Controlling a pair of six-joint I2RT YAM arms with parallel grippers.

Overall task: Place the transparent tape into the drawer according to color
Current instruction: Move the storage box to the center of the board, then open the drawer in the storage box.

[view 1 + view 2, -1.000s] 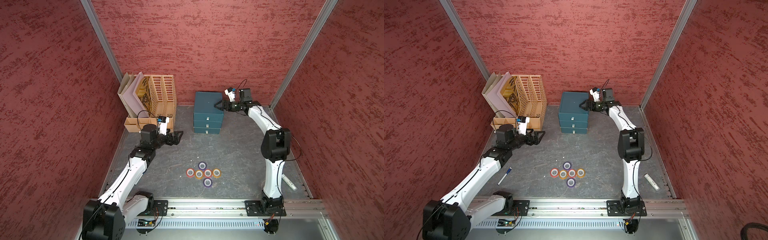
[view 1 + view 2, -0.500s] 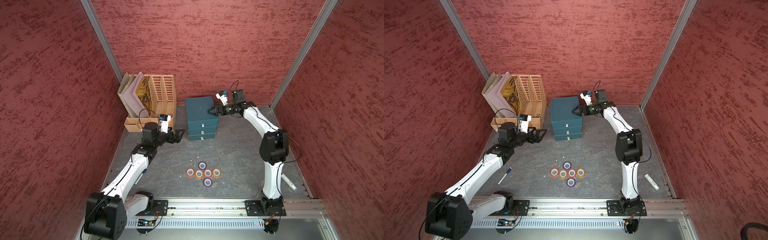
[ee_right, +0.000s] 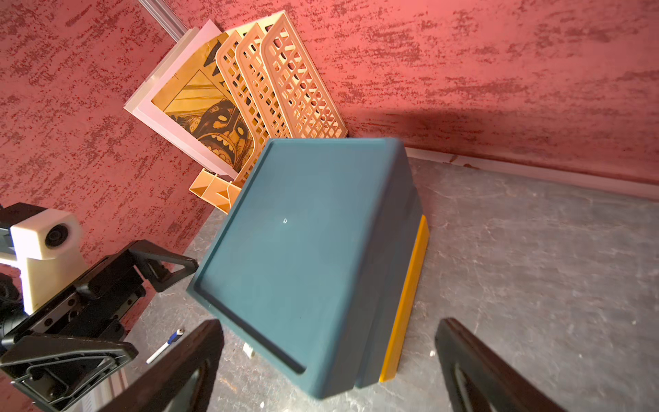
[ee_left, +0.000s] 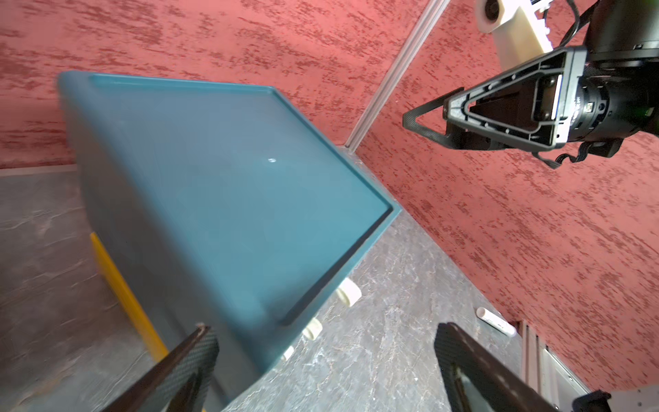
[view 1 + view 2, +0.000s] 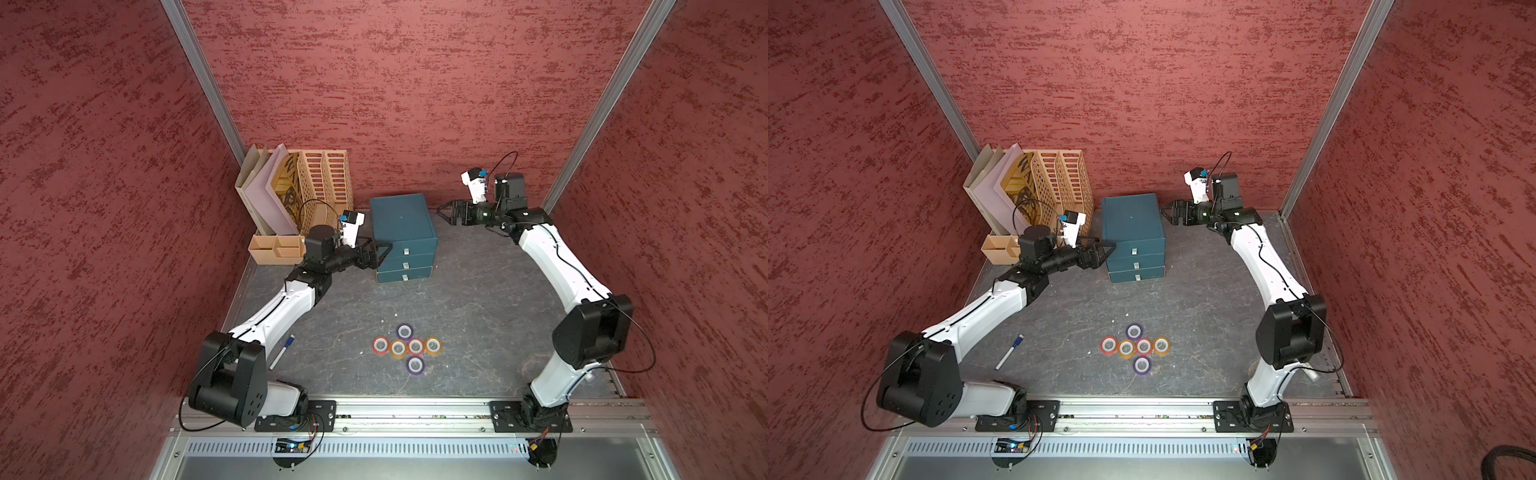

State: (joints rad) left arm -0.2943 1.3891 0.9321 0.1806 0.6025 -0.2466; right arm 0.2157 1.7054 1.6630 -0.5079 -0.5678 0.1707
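Observation:
Several rolls of transparent tape lie flat in a tight cluster at the front middle of the floor in both top views: red (image 5: 380, 345), orange (image 5: 433, 345) and purple (image 5: 414, 365), also red (image 5: 1109, 345). The teal three-drawer unit (image 5: 403, 232) (image 5: 1133, 232) stands at the back with all drawers closed. My left gripper (image 5: 386, 250) (image 4: 322, 330) is open at the unit's (image 4: 231, 185) front left corner. My right gripper (image 5: 440, 211) (image 3: 330, 323) is open just beside the unit's (image 3: 303, 249) back right corner. Neither holds anything.
A tan file rack (image 5: 328, 183) with folders and a small tan organiser (image 5: 276, 249) fill the back left corner. A blue-capped pen (image 5: 282, 352) lies by the left arm. A white tube (image 4: 495, 321) lies near the right wall. A yellow strip (image 3: 406, 296) shows along the unit's base.
The drawer unit slid left and turned slightly as the right gripper moved against it, then the right gripper drew back a little. My left gripper advanced to the unit's front left corner.

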